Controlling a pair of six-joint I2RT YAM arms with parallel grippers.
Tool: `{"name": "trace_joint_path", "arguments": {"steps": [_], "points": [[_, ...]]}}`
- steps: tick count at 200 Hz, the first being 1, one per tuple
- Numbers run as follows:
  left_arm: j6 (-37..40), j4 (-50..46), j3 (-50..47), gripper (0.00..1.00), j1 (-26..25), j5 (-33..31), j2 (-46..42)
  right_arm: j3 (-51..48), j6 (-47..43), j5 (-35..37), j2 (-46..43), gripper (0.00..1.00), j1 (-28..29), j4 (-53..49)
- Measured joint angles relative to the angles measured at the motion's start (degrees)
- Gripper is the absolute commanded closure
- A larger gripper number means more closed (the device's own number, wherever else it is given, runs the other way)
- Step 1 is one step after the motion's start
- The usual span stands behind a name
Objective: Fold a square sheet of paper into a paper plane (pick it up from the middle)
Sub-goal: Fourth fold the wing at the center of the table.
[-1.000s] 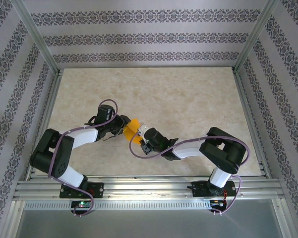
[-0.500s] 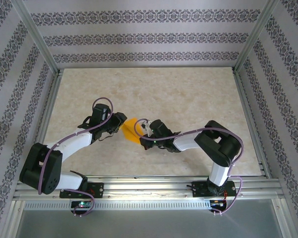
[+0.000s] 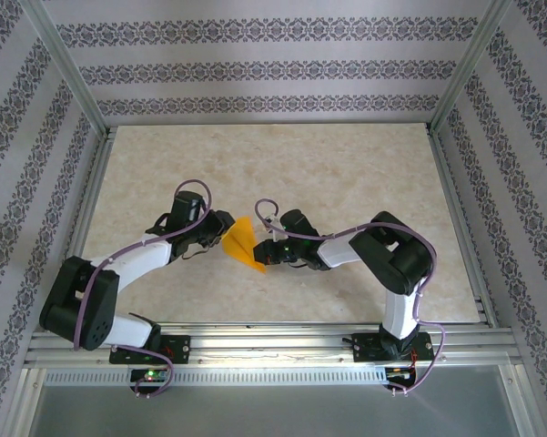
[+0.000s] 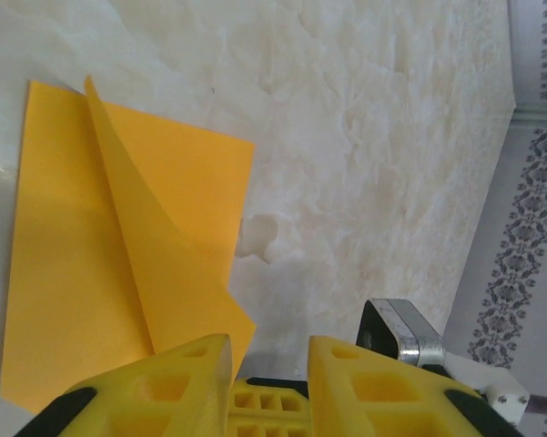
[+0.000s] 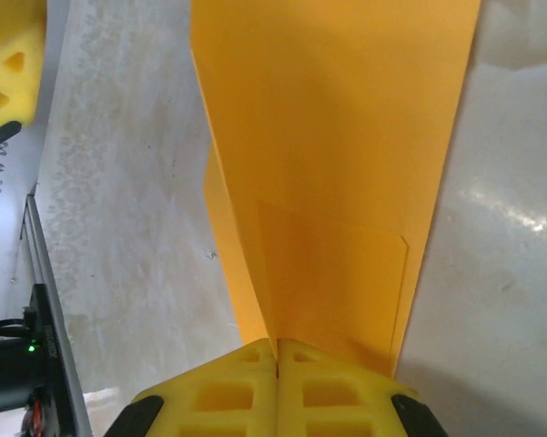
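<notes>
The square sheet of paper (image 3: pixel 240 244), already folded down to a smaller pointed wedge, sits over the table (image 3: pixel 346 155) somewhat left of its middle and closer to the near edge than to the far one, directly between the two grippers. Seen from above, its long axis runs from the far side toward the near edge, slanting a little to the right, so both arms meet it across its width and not end-on. In the right wrist view the sheet (image 5: pixel 337 164) stretches straight away from the right gripper (image 5: pixel 278 346), whose fingers are pressed together on one end of it, with the folded layers coming out of the seam between them; from above that gripper (image 3: pixel 266 250) is at the wedge's right side. The left gripper (image 3: pixel 217 235) comes in from the opposite, left side. Its own camera shows the sheet (image 4: pixel 100 237) lying ahead and off to one side of the left gripper (image 4: pixel 268 350), a loose flap (image 4: pixel 164 246) standing up along a diagonal crease and its nearest corner ending just at the inner face of one finger. A plain but narrow gap separates those fingers and nothing is clamped in it. Whether the paper rests on the table or hangs just above it I cannot tell. Both grippers are about equally near; I judge the free left one must shift sideways to bring the flap's edge into its gap.
</notes>
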Motion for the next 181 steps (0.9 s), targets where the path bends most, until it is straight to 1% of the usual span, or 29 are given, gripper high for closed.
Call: {"name": "trace_joint_path", "arguments": {"steps": [52,124,181], "points": [[0.42,3.48,-0.63,0.80,0.00,3.48,3.13,-0.55,4.04,-1.40,0.22,0.99,-1.18,3.76],[0.57,7.54,-1.55,0.82,-0.13,5.53,6.84,-4.17,10.38,-2.03,2.73,1.00,-1.60,12.94],[0.55,11.15,-1.55,0.84,-1.03,6.84,10.32,-4.52,12.98,-2.89,3.43,1.00,-2.47,14.80]]}}
